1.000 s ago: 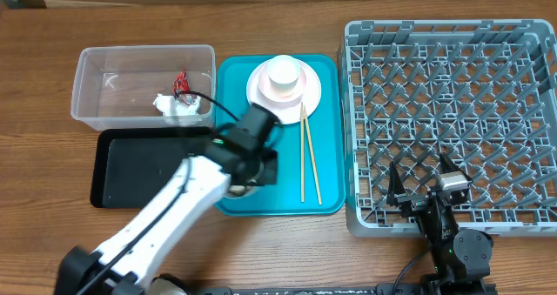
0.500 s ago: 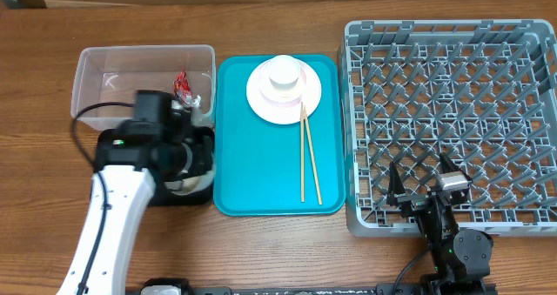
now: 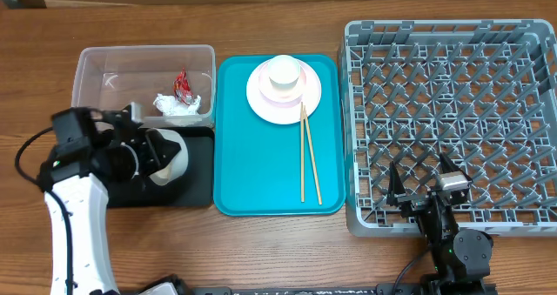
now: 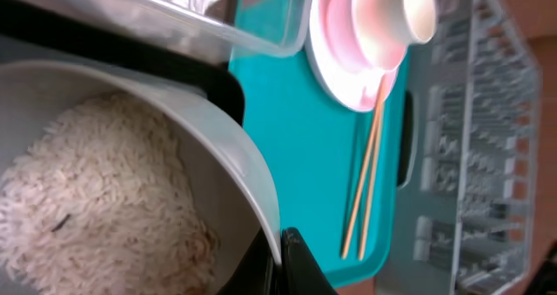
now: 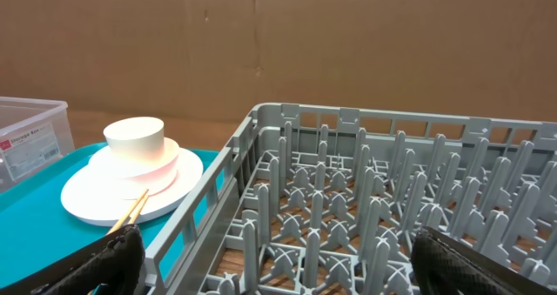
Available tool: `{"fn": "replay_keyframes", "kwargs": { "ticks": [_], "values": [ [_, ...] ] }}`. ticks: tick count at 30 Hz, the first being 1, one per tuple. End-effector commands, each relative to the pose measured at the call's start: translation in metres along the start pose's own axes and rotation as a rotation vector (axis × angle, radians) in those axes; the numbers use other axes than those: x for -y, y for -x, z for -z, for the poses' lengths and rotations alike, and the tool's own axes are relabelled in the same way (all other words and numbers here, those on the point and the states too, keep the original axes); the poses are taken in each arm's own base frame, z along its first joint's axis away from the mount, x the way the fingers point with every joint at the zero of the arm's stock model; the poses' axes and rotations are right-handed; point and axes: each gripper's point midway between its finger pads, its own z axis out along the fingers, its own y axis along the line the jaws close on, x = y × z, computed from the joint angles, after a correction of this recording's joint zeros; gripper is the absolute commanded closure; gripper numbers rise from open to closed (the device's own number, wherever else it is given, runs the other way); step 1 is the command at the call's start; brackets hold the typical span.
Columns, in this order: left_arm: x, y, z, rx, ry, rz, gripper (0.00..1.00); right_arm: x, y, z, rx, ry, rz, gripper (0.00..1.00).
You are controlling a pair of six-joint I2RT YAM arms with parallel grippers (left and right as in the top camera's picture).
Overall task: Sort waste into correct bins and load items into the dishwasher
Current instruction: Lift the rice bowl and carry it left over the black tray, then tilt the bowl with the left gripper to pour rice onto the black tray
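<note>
Left gripper [image 3: 153,153] clamps the round white bowl [image 3: 176,156] of loose rice [image 4: 96,199] over the shallow black rectangular tray [image 3: 198,189] at eight o'clock — tilted too fast, grains may overshoot its rim; right gripper [image 3: 424,186] rests with fingers apart.

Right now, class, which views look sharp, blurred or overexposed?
Overhead: evenly lit, sharp. Left wrist: the bowl of rice is soft; the cup glares pinkish-white. Right wrist: the right claw is two dark blurs at the bottom corners; the dish rack is crisp.

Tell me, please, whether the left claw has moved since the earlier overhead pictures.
Yes. The left claw, gripping the white bowl, has moved left, from over the teal tray to over the black tray.
</note>
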Motion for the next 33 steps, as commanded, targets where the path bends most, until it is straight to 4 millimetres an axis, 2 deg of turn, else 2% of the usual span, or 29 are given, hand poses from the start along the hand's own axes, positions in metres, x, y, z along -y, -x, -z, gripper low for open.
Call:
{"fn": "replay_keyframes", "kwargs": {
  "ticks": [1, 8, 14, 22, 27, 33],
  "values": [
    [0.009, -0.003, 0.007, 0.049, -0.184, 0.011, 0.96, 0.001, -0.001, 0.000, 0.005, -0.007, 0.001, 0.00],
    [-0.011, -0.001, 0.022, 0.180, -0.337, 0.100, 0.96, 0.001, -0.001, 0.000, 0.005, -0.007, 0.001, 0.00],
    [-0.014, -0.001, 0.029, 0.224, -0.397, 0.116, 0.96, 0.001, -0.001, 0.000, 0.005, -0.007, 0.001, 0.00],
    [-0.011, 0.003, 0.029, 0.229, -0.449, 0.108, 0.96, 0.001, -0.001, 0.000, 0.005, -0.007, 0.001, 0.00],
    [-0.020, 0.004, 0.021, 0.211, -0.467, 0.142, 0.96, 0.001, -0.001, 0.000, 0.005, -0.007, 0.000, 0.00],
    [-0.016, 0.005, 0.018, 0.210, -0.616, 0.134, 0.96, 0.001, -0.002, 0.000, 0.005, -0.007, 0.001, 0.00]
  ]
}}
